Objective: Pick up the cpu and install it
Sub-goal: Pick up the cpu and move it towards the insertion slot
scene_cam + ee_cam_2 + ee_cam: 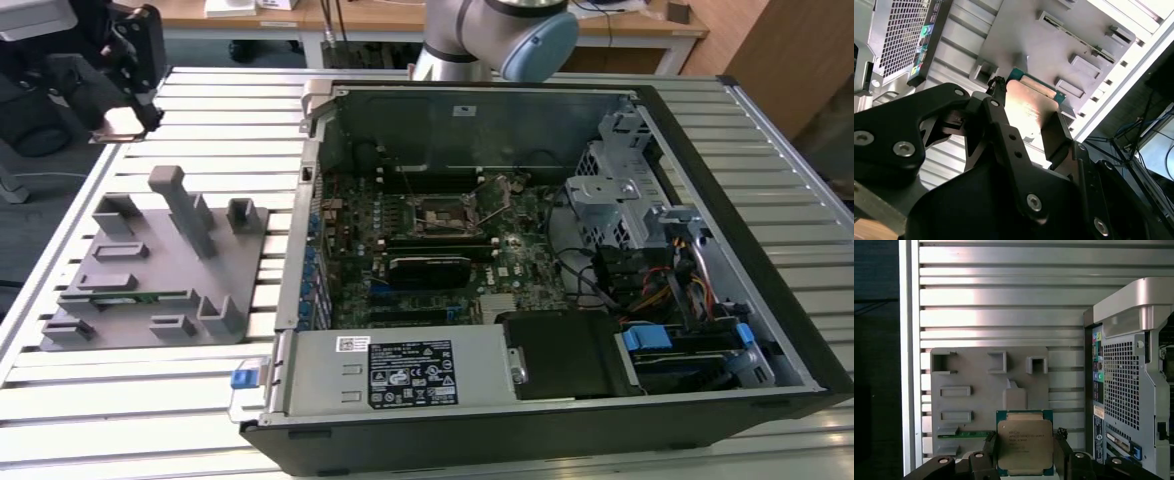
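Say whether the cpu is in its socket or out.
Out. The gripper clamps the cpu over the table, outside the case that holds the socket.

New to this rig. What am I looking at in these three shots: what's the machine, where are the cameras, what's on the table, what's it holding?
The machine is one robot arm with a two-finger gripper at its end.

The exterior view comes from a camera off the arm, looking down on a slatted metal table. The two wrist views come from cameras that ride on the arm near the gripper, so its black fingers show in them.

On the table lies an open PC case, with its board and socket exposed. Beside it is a grey holder with a green memory stick in one slot.

The gripper is shut on the cpu, a flat square chip. Both wrist views show it between the fingers, above the holder.
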